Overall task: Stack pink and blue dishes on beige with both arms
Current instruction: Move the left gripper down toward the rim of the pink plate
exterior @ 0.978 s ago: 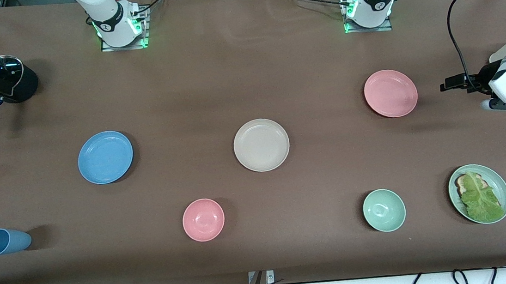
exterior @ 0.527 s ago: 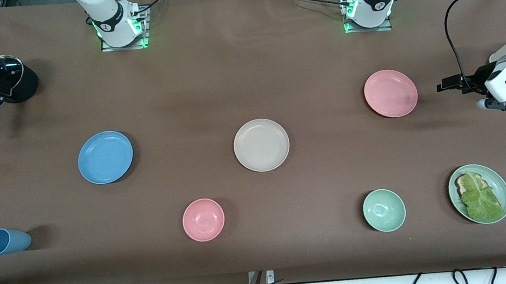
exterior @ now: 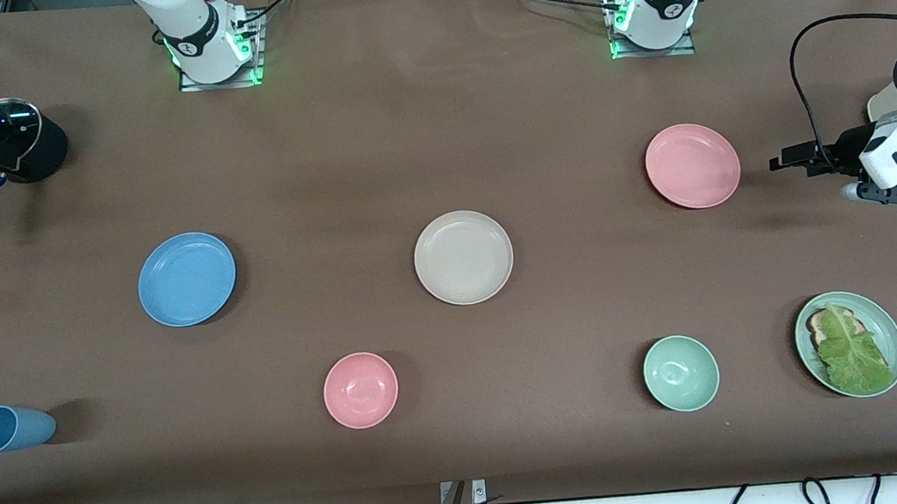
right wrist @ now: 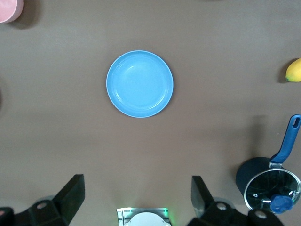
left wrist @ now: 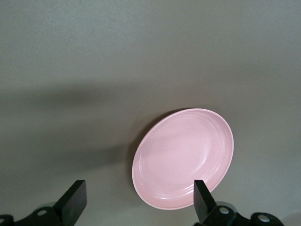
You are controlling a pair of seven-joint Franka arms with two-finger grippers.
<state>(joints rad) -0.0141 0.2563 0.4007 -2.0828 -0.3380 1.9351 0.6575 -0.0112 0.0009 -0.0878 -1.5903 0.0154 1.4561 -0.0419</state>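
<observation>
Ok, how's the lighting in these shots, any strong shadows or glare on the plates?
Front view: even, soft light; the pink plate, blue plate and beige plate are matte with no glare, each edged by a thin shadow. Left wrist view: a broad dark band of shadow crosses the table above the pink plate. Right wrist view: only the pot's glass lid reflects.

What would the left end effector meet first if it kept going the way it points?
Probably the pink plate: the open left end effector points at its rim from the left arm's end of the table, though height is unclear.
</observation>
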